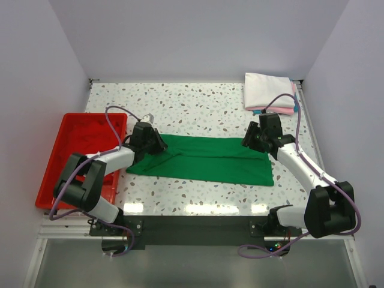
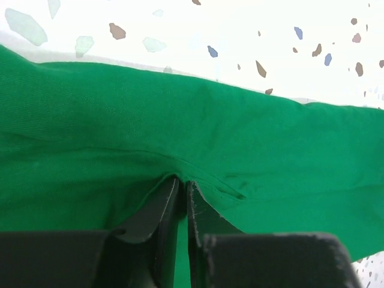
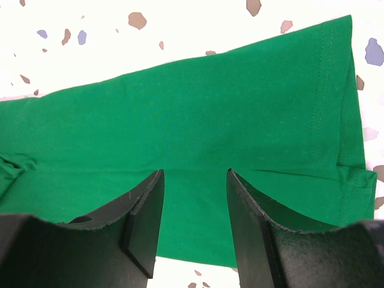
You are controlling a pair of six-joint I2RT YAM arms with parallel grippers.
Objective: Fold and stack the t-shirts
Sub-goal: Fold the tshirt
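A bright green t-shirt lies folded into a long strip across the middle of the table. My left gripper is at its left end and is shut on a pinched fold of the green cloth, with the jaws almost together. My right gripper is at the strip's upper right edge. It is open just over the green cloth, holding nothing. A stack of folded shirts sits at the back right corner, with a white one on top and a pink one under it.
A red plastic tray stands at the table's left edge, beside my left arm. The table is speckled white terrazzo. Walls close it in at the left, right and back.
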